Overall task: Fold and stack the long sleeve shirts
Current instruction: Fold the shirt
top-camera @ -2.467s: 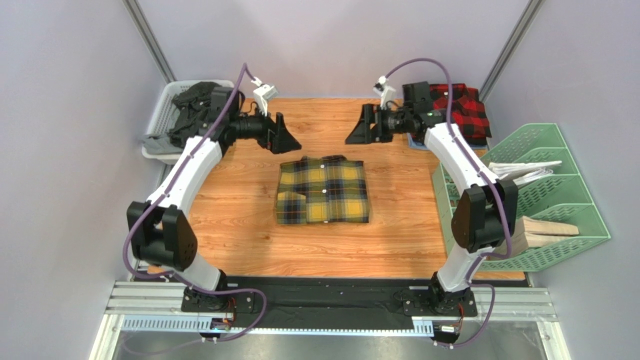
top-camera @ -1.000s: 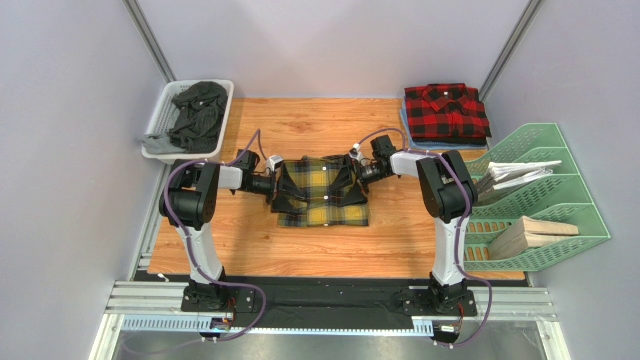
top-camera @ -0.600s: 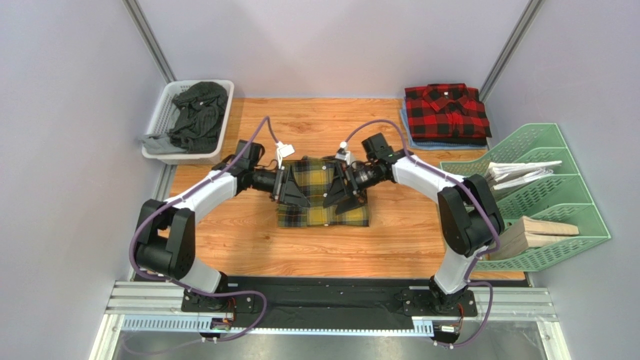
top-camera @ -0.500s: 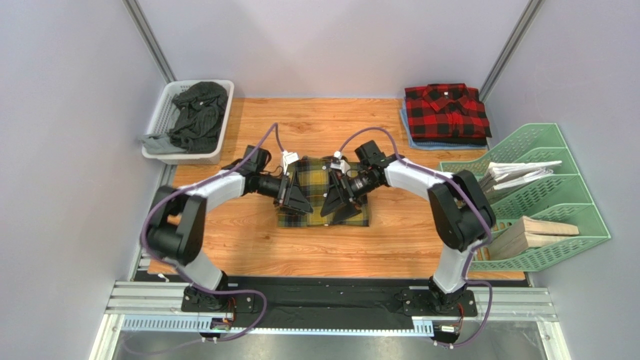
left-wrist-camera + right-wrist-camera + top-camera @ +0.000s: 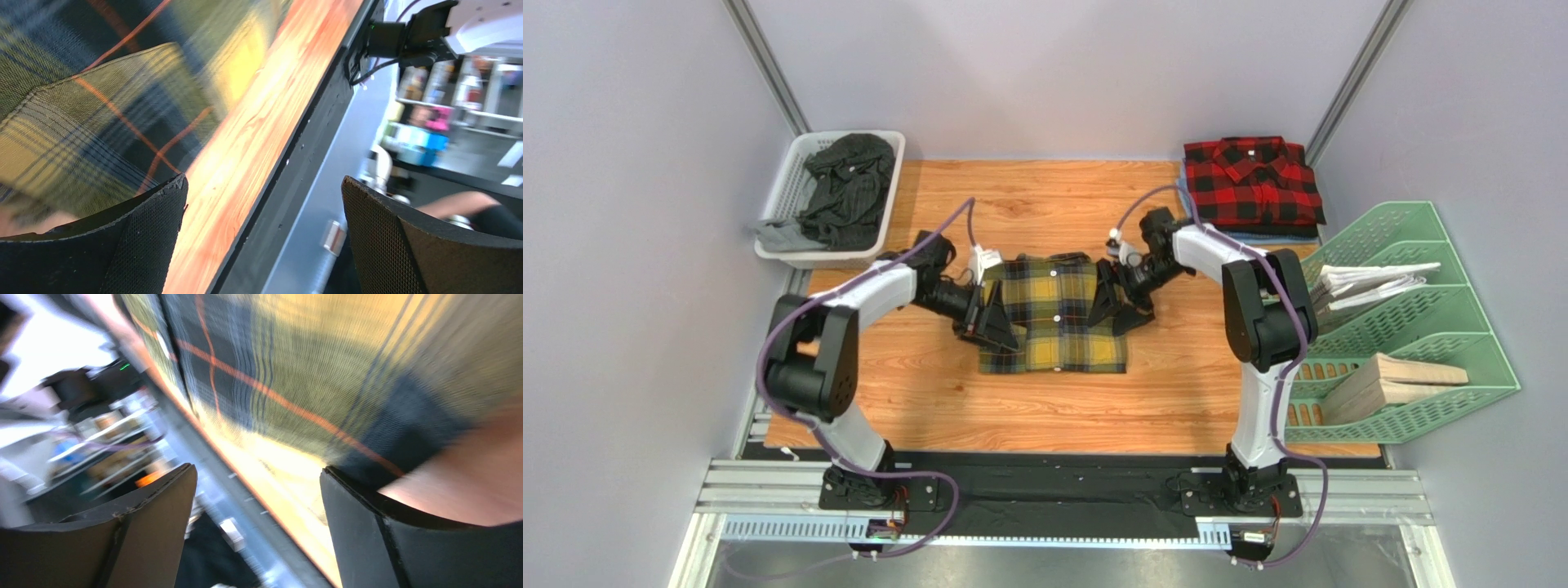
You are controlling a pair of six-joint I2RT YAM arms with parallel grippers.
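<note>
Yellow shirt: folded into a rectangle with dark green-black checks, collar toward 12 o'clock. It lies flat at the middle of the counter. The wrist views show thin orange lines in the weave.
Red shirt: folded, black checks, at the counter's 1 o'clock corner, well apart from the yellow shirt.
Left end effector: low at the yellow shirt's 9 o'clock edge, over the cloth in the top view. Its jaws are spread wide in the left wrist view. A folded corner of the shirt lies just beyond the jaw at 8 o'clock, and bare wood shows in the gap. Whether it touches the cloth cannot be told.
Right end effector: low at the yellow shirt's 2 o'clock edge. Its jaws are spread wide in the right wrist view, which is blurred. Plaid fills that view from 12 to 3 o'clock, and contact with it cannot be told.
Arms: both reach inward from the sides, their end effectors facing each other across the shirt.
Basket: white, at the counter's 11 o'clock corner, holding dark clothes, with one grey piece hanging over its near rim.
Rack: green, at 3 o'clock off the counter's edge, with papers in one slot and a stack of brown paper or card in the nearest.
</note>
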